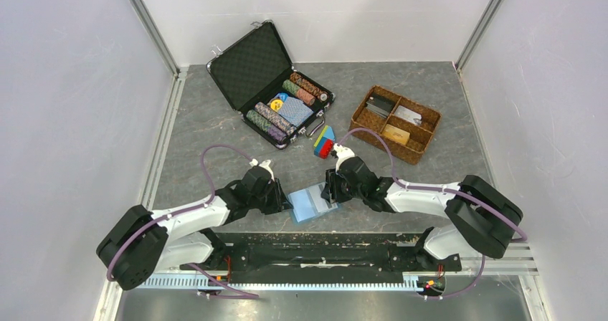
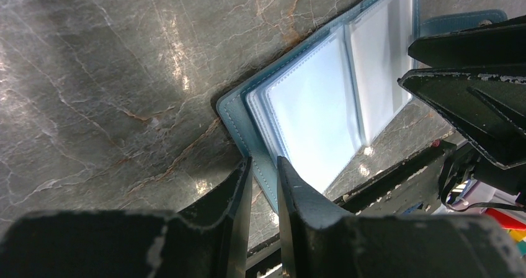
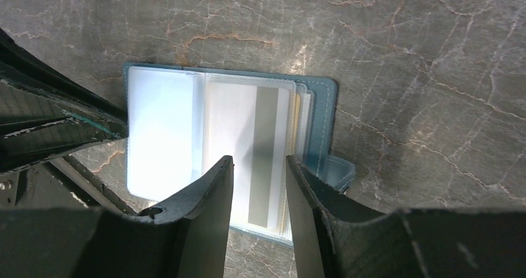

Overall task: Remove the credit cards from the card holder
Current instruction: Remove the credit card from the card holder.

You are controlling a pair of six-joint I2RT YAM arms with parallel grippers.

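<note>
Marble desk (image 1: 208, 120): left claw (image 2: 263, 163) clamped on the open card holder (image 2: 310, 110), right claw (image 3: 259, 160) parted over a striped card (image 3: 267, 116), pinch-and-pull next.

light-blue folding card holder (image 1: 312, 203) lying open in front | black hinged chip case (image 1: 251, 66) sitting behind | brown wicker tray (image 1: 428, 136) sitting right of case

No lettering, number or brand can be read on the card holder (image 3: 324, 104) or anything else.
</note>
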